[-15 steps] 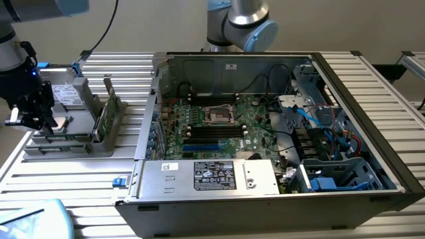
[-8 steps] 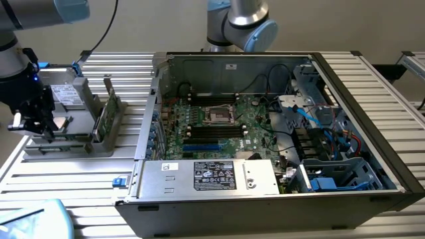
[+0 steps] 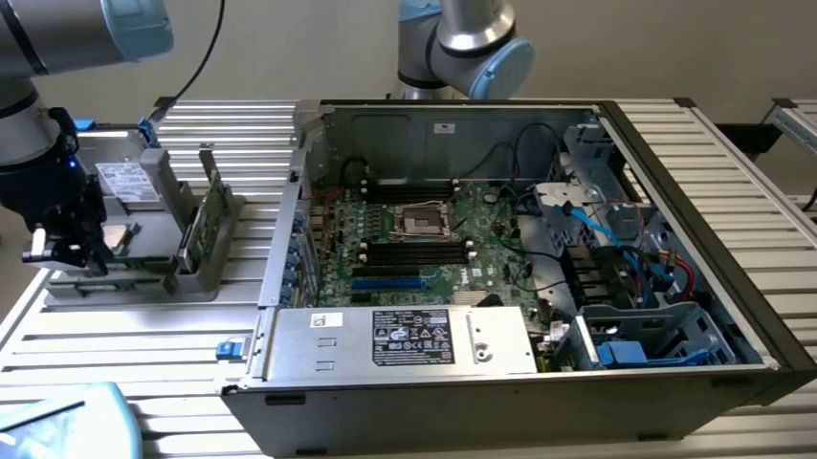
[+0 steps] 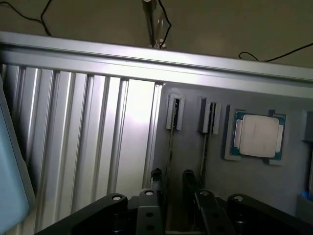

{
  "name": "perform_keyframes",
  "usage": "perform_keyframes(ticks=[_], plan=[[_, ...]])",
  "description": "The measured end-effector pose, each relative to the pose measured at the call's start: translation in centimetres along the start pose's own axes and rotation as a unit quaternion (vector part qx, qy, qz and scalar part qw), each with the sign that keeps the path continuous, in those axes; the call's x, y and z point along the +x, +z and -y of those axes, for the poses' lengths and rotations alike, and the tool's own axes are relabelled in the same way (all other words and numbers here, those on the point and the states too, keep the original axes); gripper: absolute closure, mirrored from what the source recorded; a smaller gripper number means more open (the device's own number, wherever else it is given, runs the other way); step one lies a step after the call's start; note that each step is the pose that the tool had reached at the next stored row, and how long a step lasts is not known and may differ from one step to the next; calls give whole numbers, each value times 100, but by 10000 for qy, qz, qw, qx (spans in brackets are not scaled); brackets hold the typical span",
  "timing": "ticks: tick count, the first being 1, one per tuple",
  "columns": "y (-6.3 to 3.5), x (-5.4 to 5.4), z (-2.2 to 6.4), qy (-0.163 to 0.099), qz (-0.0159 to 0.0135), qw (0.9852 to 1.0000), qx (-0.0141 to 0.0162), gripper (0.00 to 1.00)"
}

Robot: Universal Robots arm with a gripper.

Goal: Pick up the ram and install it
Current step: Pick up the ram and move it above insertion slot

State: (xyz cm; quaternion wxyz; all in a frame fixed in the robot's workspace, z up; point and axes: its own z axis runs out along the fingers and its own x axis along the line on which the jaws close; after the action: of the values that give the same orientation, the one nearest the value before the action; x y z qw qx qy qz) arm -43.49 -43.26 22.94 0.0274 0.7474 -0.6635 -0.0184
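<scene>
Wrist view: we are seeing the gripper (image 4: 172, 180) hanging over the parts tray (image 4: 259, 191), fingers (image 4: 156, 178) partly open and gripping nothing. The ram (image 4: 170, 147) is standing on edge in the tray's outermost slot, its long axis running straight away from the gap between the fingers; we are judging the fingers to be flanking its flat faces, one on each side.

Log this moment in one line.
end effector: open, empty, over tray | ram: upright in tray, not gripped | processor chip: in tray
</scene>
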Motion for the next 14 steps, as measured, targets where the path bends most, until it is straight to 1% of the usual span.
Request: perform_keyframes(ticks=[6, 11, 14], plan=[[108, 6, 0, -133, -6, 9999, 1, 69], [199, 7, 6, -221, -1, 9998, 3, 69], [251, 7, 11, -253, 8, 9997, 5, 69]])
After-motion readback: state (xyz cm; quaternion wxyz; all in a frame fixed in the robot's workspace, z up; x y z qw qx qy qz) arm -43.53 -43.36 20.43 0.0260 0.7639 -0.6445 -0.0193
